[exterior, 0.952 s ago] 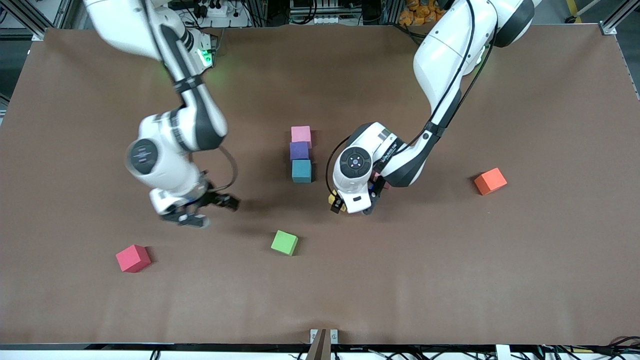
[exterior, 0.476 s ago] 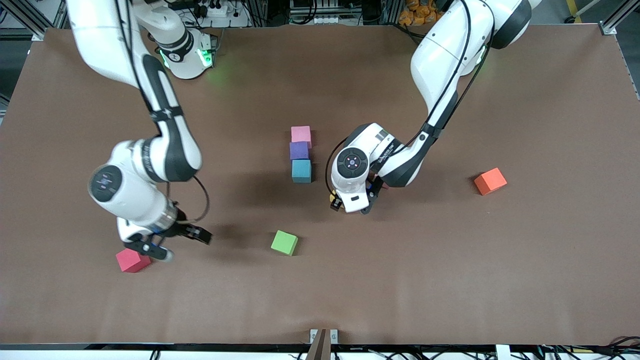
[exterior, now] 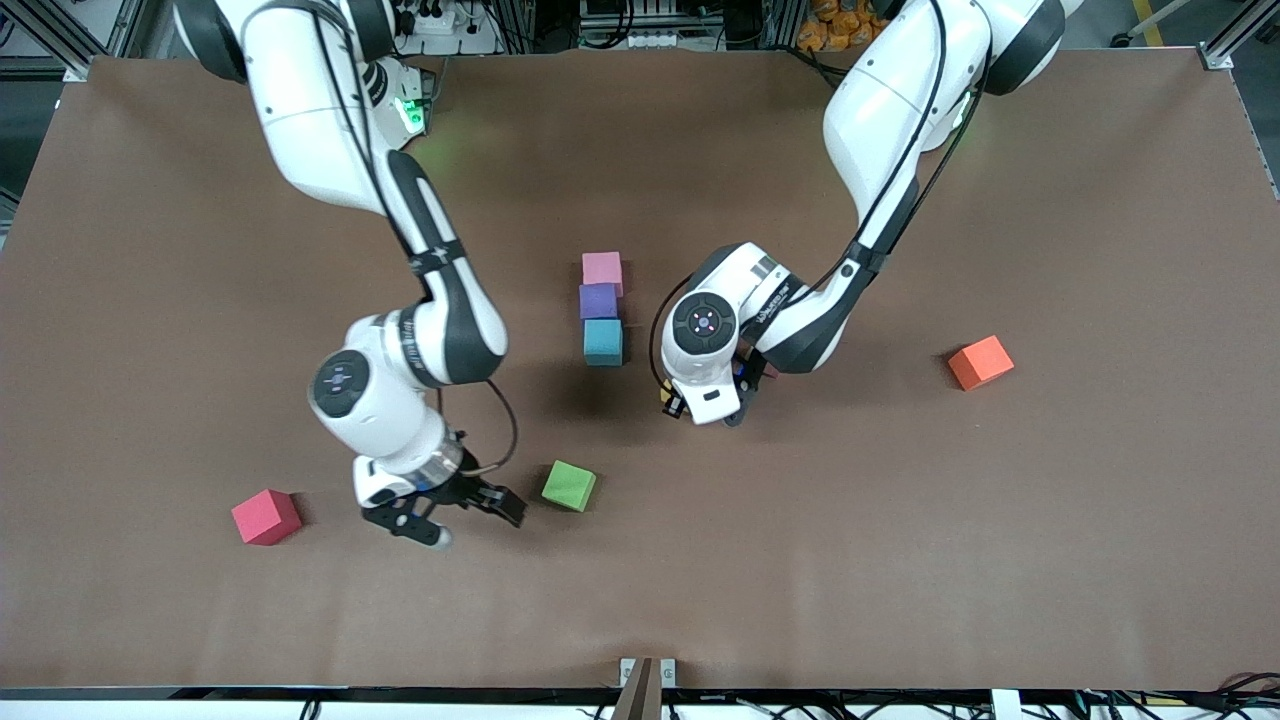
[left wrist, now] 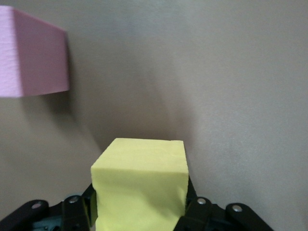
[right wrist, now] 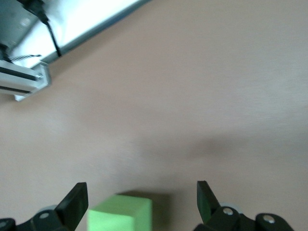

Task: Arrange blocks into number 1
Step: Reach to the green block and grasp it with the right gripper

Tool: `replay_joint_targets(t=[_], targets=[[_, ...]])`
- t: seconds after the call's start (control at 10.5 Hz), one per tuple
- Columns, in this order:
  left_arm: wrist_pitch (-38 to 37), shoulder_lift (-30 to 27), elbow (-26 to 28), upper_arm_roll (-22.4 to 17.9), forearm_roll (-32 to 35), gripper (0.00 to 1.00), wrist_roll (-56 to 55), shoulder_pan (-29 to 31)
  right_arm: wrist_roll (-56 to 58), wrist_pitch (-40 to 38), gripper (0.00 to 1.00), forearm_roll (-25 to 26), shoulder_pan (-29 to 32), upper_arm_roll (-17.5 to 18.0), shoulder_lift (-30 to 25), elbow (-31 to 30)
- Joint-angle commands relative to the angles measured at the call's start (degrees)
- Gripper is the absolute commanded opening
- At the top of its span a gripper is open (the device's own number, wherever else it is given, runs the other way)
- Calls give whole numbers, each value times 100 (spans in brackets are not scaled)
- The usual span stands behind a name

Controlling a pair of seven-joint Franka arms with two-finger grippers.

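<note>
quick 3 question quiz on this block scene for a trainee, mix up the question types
1. True or false: the left claw is shut on the yellow block.
2. Which block is the open right claw beside? A) red block B) green block C) orange block
3. Fill in: in the line of three touching blocks, the purple block sits between the pink block and the ____ block.

Key: 1 false. 2 B. 3 light blue.
</note>
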State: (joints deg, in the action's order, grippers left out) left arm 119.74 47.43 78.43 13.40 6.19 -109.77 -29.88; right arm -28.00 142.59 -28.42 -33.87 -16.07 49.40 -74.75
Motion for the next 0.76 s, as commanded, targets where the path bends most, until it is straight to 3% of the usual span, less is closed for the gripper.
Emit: replay_joint_targets(t=[0.0, 0.29, 0.67], targets=[[-747, -592, 233, 170, 93, 0, -710, 17, -232, 67, 100, -146, -215, -185, 429, 593], [-654, -1672, 1540, 426, -388, 0, -950, 70, -40, 67, 100, -76, -453, -230, 570, 550], [705, -3122, 3683, 1057, -601, 0, -1966, 79, -4, 67, 100, -76, -734, -353, 746, 523]])
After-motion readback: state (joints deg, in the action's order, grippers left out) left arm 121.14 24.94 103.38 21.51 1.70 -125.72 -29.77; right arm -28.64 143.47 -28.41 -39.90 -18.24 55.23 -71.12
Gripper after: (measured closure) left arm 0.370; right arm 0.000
